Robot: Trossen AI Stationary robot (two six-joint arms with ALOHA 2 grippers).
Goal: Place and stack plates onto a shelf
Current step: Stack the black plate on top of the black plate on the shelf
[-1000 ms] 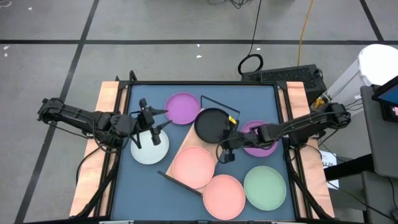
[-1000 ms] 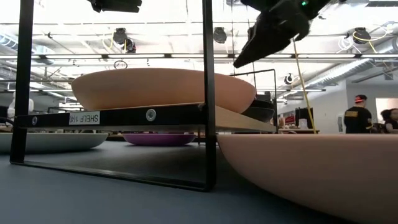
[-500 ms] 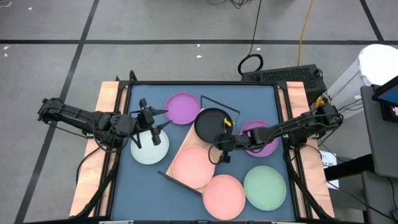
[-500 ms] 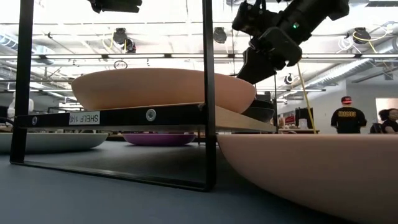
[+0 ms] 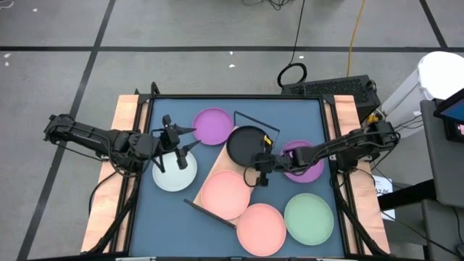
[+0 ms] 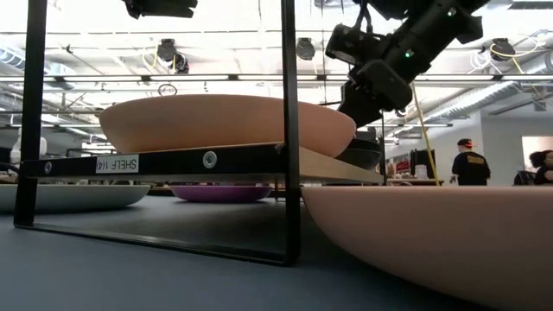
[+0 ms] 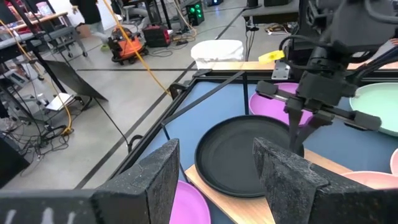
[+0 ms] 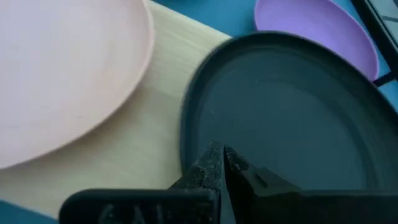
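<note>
my left hand (image 5: 176,143) waits open and wide over the white plate (image 5: 172,174) at the left of the counter (image 5: 304,116), with a purple plate (image 5: 212,125) just beyond it. in the middle, the shelf (image 5: 217,158) carries a pink plate (image 5: 225,193) and a black plate (image 5: 246,144) side by side, leaving room to stack on each. my right hand (image 5: 261,167), fingers pinched together and holding nothing, sits at the black plate's near rim, probably nudging it square; another purple, pink and green plate lie to the right.
</note>
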